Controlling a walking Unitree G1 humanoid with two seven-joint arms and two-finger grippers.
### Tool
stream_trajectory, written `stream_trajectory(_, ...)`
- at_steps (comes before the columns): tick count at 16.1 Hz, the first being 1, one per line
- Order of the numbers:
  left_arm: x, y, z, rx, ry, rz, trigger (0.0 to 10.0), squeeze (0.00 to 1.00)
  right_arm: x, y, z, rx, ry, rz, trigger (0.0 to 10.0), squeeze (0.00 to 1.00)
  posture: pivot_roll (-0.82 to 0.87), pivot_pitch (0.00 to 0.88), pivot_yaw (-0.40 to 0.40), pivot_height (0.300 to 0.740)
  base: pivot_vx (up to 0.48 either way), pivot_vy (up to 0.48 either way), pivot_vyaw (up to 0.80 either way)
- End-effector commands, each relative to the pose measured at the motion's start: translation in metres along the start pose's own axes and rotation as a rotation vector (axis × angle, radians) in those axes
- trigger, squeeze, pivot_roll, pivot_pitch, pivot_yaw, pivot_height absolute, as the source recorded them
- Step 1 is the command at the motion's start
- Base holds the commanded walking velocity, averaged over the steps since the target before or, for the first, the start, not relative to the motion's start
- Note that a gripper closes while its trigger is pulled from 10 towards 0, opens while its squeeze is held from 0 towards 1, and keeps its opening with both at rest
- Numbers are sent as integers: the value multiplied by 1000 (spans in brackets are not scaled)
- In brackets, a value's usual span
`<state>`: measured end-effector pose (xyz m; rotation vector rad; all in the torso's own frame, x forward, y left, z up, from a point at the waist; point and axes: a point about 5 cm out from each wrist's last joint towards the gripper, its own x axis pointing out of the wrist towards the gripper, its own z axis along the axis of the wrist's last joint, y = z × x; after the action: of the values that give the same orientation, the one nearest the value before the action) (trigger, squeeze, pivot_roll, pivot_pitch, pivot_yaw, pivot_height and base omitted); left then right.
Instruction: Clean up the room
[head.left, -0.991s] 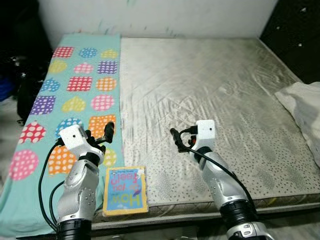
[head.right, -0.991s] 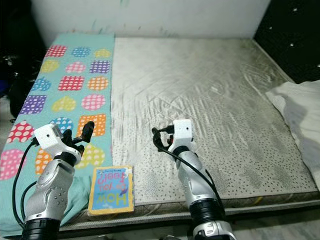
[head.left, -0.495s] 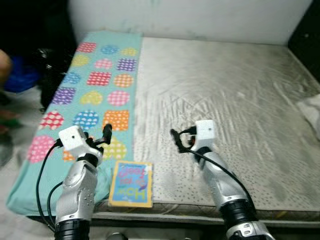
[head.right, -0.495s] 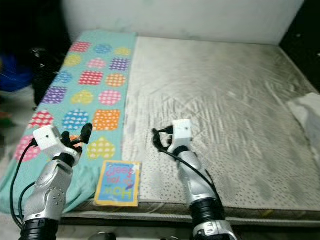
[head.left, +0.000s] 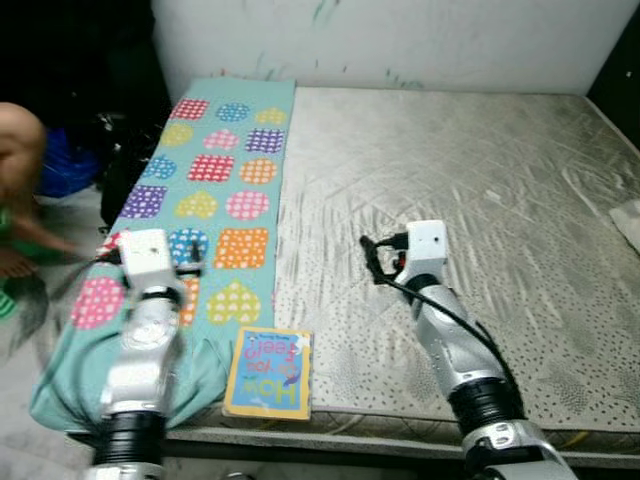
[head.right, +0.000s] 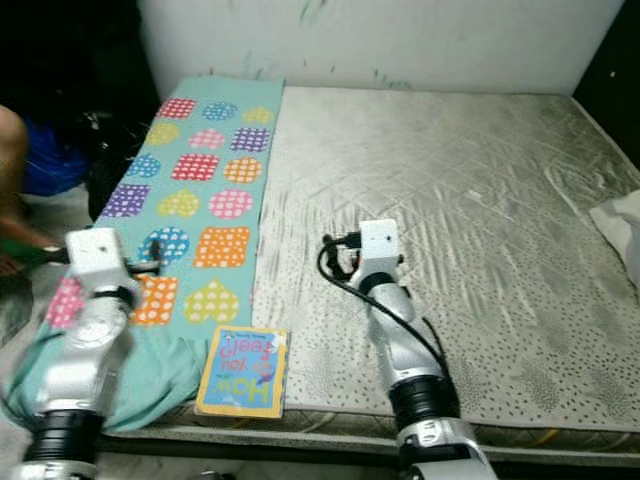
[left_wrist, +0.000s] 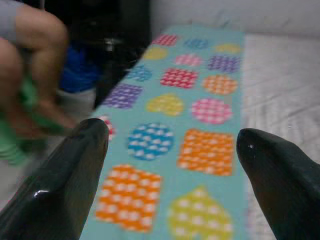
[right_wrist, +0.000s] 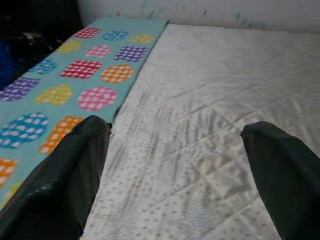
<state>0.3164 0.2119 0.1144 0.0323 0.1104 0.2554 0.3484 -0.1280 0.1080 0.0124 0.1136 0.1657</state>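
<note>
Both grippers empty, fingers spread wide, above the bed.
Book (head.left: 268, 373) lies just below-right of left gripper (left_wrist: 170, 150), left of right gripper (right_wrist: 175, 160). Probably light, stiff, thin (flat on mattress (head.left: 480, 190)): pinch the overhanging near edge.

Head stereo looks down at mattress (head.left: 480, 180); wrist cameras low, sharing blanket (left_wrist: 200, 100).

wall (head.left: 400, 40): white | mattress (head.left: 480, 180): grey, bare | left side: dark

Bare grey mattress (head.left: 470, 200) against a white wall (head.left: 400, 40), a person's leg (left_wrist: 35, 60) beside the bed, blue object (left_wrist: 85, 70) behind
</note>
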Motion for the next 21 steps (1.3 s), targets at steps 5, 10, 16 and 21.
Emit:
stream_trajectory(5,-16,-12,-6,46,-146,-231,10000,0,1,-12,14,-24,-70,-48,10000,0,-68,0,-38,740,0,0,0)
stream_trajectory(10,-45,-8,-26,-79,-170,-248,10000,0,-29,-21,-5,-114,-129,-35,10000,0,-75,0,-65,740,0,0,0)
stream_trajectory(16,-81,29,-50,-91,-132,-115,10000,0,-56,-43,-19,-183,-119,-17,10000,0,-60,30,-56,740,0,0,0)
stream_trajectory(21,-95,31,-55,-104,-105,-100,10000,0,-82,-61,-24,-117,-78,-3,10000,0,-78,48,-55,740,0,0,0)
